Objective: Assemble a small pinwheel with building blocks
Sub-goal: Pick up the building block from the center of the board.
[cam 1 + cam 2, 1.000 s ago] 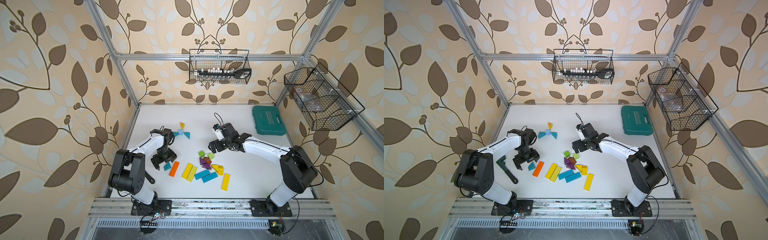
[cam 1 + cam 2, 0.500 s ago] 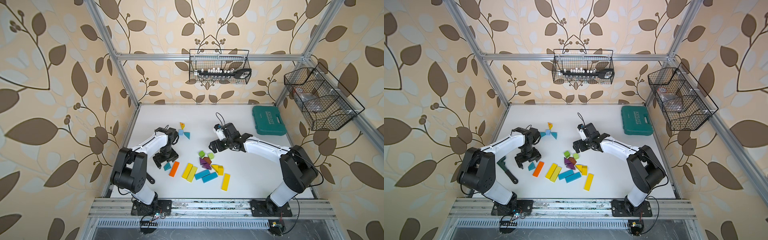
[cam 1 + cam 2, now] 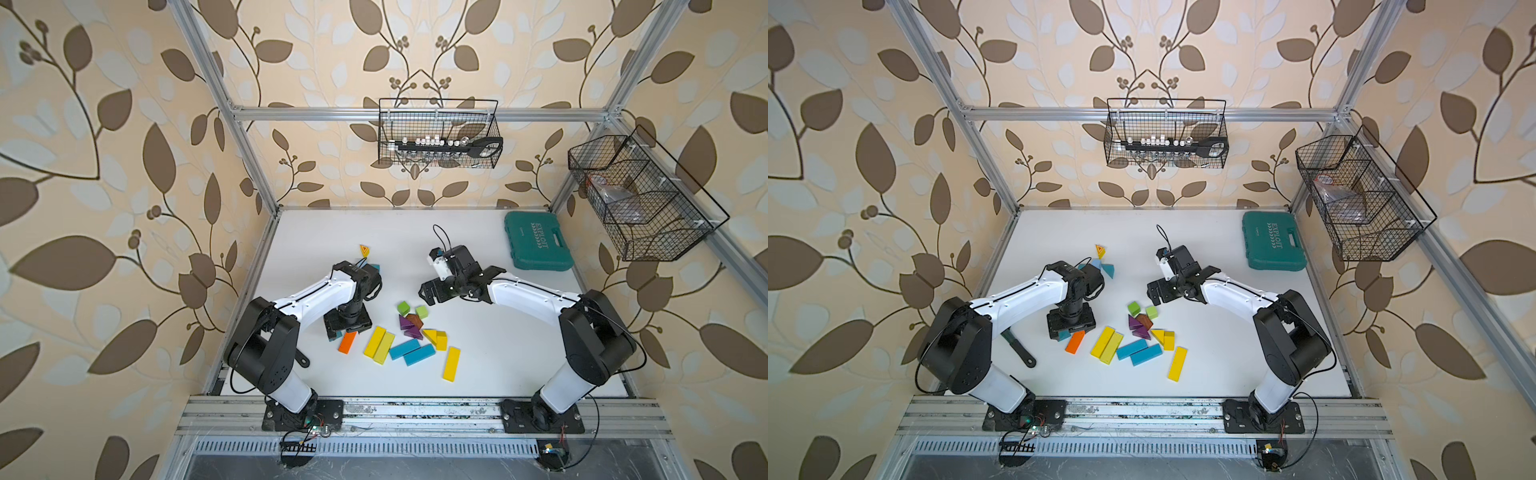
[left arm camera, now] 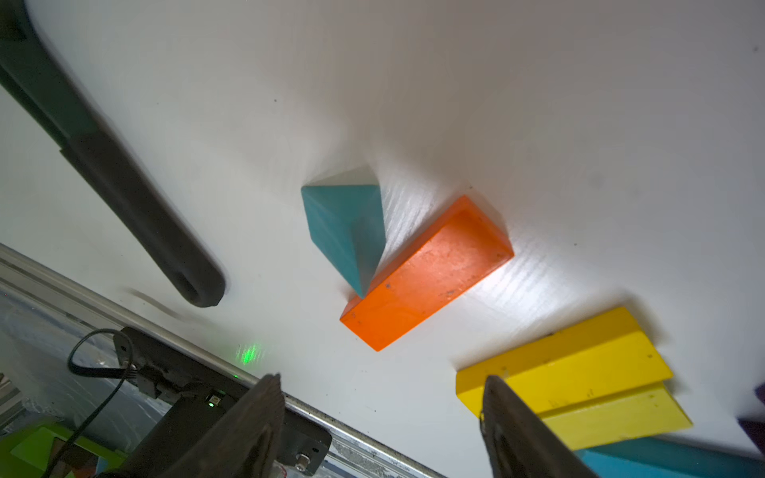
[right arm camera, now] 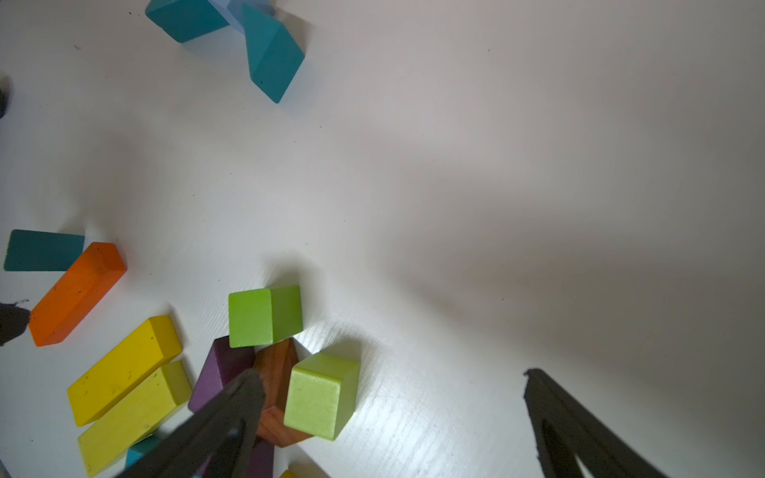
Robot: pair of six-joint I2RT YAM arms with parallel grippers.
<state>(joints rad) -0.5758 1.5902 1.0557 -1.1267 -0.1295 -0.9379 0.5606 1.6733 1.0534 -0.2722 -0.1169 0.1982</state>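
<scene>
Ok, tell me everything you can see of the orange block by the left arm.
The orange block is a flat rectangular bar, solid orange, seemingly painted wood with a slight gloss and small dark scuffs. It lies flat on the white table, whole and unstacked. A teal wedge rests against one long side, its point touching near one end. The paired yellow bars lie close but apart. The open left tool hangs near it, not holding it.
</scene>
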